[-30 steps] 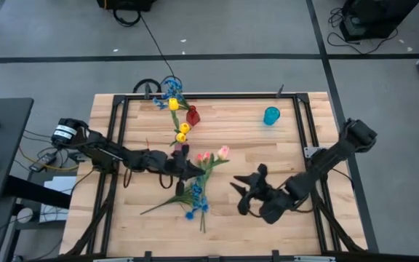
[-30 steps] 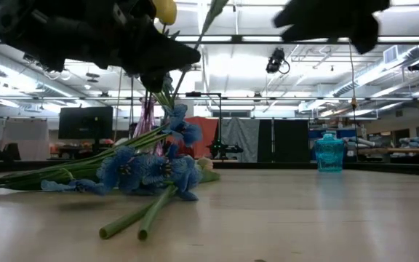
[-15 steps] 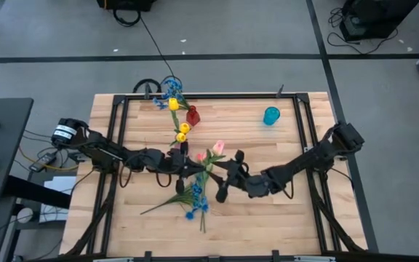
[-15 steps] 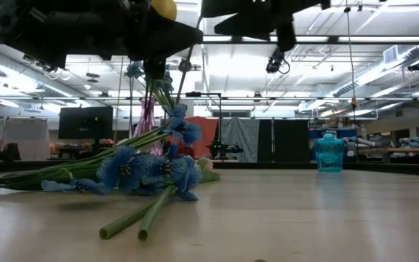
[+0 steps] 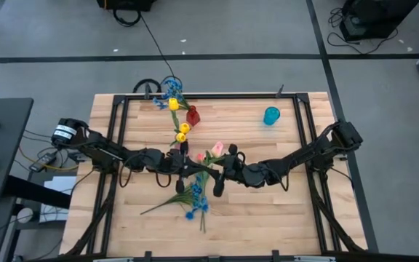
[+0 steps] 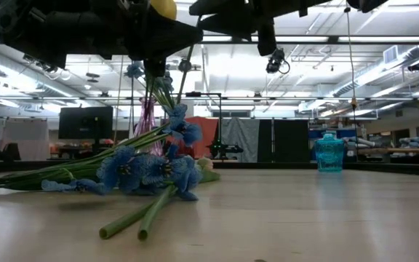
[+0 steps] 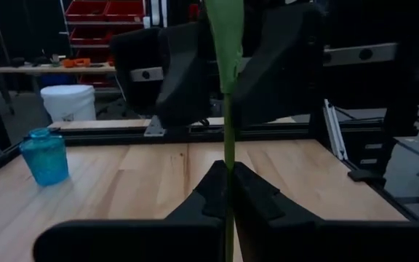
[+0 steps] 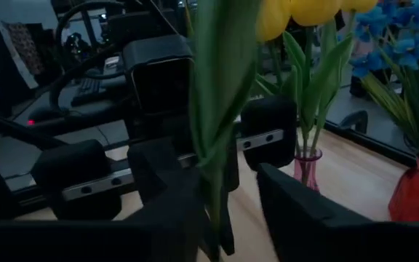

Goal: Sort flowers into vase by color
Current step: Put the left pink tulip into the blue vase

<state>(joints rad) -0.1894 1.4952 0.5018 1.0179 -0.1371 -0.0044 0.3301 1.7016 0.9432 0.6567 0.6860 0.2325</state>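
Passing a pink tulip [image 5: 217,148] mid-tabletop.
My left gripper [image 5: 188,167] is clenching its stem; my right gripper's [image 5: 228,161] fingers are straddling it, spread, now closing.

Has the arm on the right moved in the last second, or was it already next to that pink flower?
Yes. In the high view the right gripper has swung left, away from the table's right rail, up to the pink tulip held by the left gripper.

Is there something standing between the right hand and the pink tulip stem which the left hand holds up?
Nothing visible. The right hand has its open fingers around the stem, just opposite the left hand, which is clamped on it.
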